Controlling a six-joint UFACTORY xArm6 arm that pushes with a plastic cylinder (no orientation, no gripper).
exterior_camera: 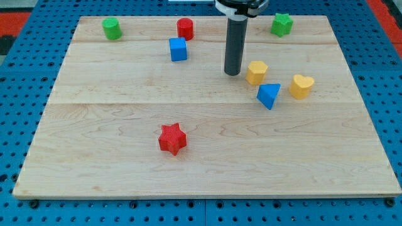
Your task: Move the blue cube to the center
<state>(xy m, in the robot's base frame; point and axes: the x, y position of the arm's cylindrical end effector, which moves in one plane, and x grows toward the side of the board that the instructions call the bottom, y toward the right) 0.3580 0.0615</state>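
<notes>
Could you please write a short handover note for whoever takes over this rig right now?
My tip is on the board, apart from every block, just left of the yellow block.
The blue cube sits near the view's top, left of my tip, just below the red cylinder.
Done: nothing visible; the cube is not central.
Left: get behind the cube and push it down-right to the centre.

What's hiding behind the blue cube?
Just behind the blue cube, toward the view's top, stands a red cylinder. Nothing shows hidden; the cube's far side itself is covered.
</notes>
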